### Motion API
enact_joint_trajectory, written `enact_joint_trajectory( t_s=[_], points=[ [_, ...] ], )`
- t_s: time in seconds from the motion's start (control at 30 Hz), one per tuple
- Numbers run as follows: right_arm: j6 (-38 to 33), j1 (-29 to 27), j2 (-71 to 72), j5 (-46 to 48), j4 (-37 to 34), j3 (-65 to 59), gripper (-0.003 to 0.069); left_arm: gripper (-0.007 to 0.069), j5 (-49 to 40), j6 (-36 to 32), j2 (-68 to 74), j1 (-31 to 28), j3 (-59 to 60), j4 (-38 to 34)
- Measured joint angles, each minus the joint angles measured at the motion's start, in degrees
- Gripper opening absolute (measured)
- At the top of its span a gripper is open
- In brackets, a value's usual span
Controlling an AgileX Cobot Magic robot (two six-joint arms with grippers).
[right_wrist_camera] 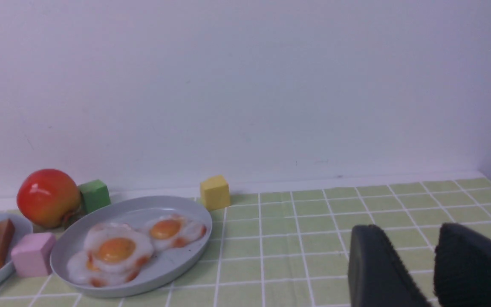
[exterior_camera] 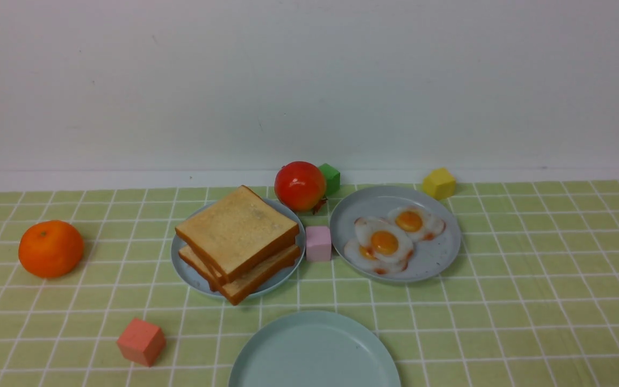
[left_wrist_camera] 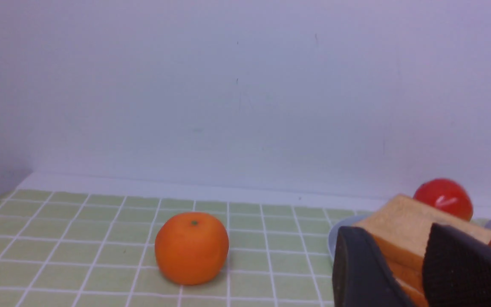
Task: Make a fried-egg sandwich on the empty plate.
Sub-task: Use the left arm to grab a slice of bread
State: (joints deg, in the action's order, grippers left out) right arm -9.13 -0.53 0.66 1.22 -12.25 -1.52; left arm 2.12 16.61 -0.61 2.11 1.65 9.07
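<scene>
Mint plate (exterior_camera: 315, 352) bare, middle of near edge of tabletop (exterior_camera: 530, 301). Fried egg (exterior_camera: 383, 242) overlaps two smaller eggs on speckled grey-blue plate (exterior_camera: 434, 259), right of centre toward far edge. Toast stack (exterior_camera: 237, 234) on other grey-blue plate (exterior_camera: 186, 273), left of centre. Pink cube (exterior_camera: 318, 243) between those two plates. Tangerine (exterior_camera: 50, 248) toward left edge. Left pincer (left_wrist_camera: 392, 238) spread, gripping nothing, toast stack beyond it. Right pincer (right_wrist_camera: 407, 238) spread, gripping nothing, above bare tabletop, well apart from egg plate.

Orange (left_wrist_camera: 192, 247) alone on green checked cloth (left_wrist_camera: 79, 238). Toast stack (left_wrist_camera: 411, 221) on grey plate (left_wrist_camera: 336, 239), red fruit (left_wrist_camera: 443, 198) behind. Left gripper (left_wrist_camera: 392, 243) fingers apart, empty.
</scene>
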Motion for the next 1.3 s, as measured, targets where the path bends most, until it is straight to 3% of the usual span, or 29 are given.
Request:
enact_joint_trajectory(
  t_s=[0.27, 0.37, 0.43, 0.57, 0.6, 0.67, 0.73, 0.8, 0.83, 0.87, 0.9, 0.97, 1.07, 1.2, 1.3],
  points=[
    [0.2, 0.0, 0.0, -4.2, -0.6, 0.0, 0.0238, 0.0238, 4.7, 2.7, 0.0, 0.0, 0.2, -1.5],
    [3.3, 0.0, 0.0, -14.9, -4.2, 0.0, 0.0238, 0.0238, 17.9, 10.2, 0.0, 0.0, 0.2, -6.0],
    [6.6, 0.0, 0.0, -20.0, -6.9, 1.9, 0.0238, 0.0238, 22.1, 12.7, 0.0, 0.0, -2.1, -7.7],
    [9.1, 0.0, -3.0, -20.0, -8.3, 13.6, 0.0238, 0.0238, 20.5, 12.8, 4.1, 0.0, -15.3, -8.1],
    [9.1, 0.0, -6.7, -18.0, -8.2, 21.2, 0.0238, 0.0238, 18.0, 12.8, 8.0, 0.0, -23.5, -7.9],
    [9.1, 0.0, -9.4, -16.0, -8.2, 26.2, 0.0238, 0.0238, 15.7, 13.0, 11.2, 0.0, -28.9, -7.8],
    [9.1, 0.0, -16.3, -9.9, -7.9, 37.1, 0.0238, 0.0238, 7.7, 14.0, 19.4, 0.0, -41.0, -7.8],
    [8.5, 0.0, -23.3, -1.7, -7.8, 46.9, 0.0238, 0.0238, -5.2, 14.9, 26.7, 0.0, -52.0, -7.8],
    [8.5, 0.0, -23.9, -0.9, -7.7, 47.7, 0.0238, 0.0238, -6.3, 15.0, 28.0, 0.0, -53.8, -7.8],
    [7.9, 0.0, -28.8, 5.6, -7.7, 53.3, 0.0238, 0.0238, -16.0, 15.2, 33.0, 0.0, -59.9, -7.8],
    [7.8, 0.0, -29.9, 6.4, -7.7, 54.5, 0.0238, 0.0238, -17.1, 15.2, 33.6, 0.0, -60.6, -7.8],
    [7.6, 0.0, -36.0, 14.4, -7.4, 59.2, 0.0238, 0.0238, -29.9, 15.3, 40.9, 0.0, -66.0, -7.9],
    [7.3, 0.0, -44.1, 20.0, -5.7, 61.2, 0.0238, 0.0238, -40.7, 14.7, 49.4, 0.0, -67.4, -7.0],
    [6.6, 0.0, -49.8, 24.9, -4.4, 61.1, 0.0238, 0.0238, -46.5, 14.2, 56.7, 0.0, -67.4, -5.4],
    [5.9, 0.0, -56.0, 31.5, -5.2, 61.0, 0.0238, 0.0238, -49.2, 13.6, 64.6, 0.0, -67.4, -8.6]
  ],
)
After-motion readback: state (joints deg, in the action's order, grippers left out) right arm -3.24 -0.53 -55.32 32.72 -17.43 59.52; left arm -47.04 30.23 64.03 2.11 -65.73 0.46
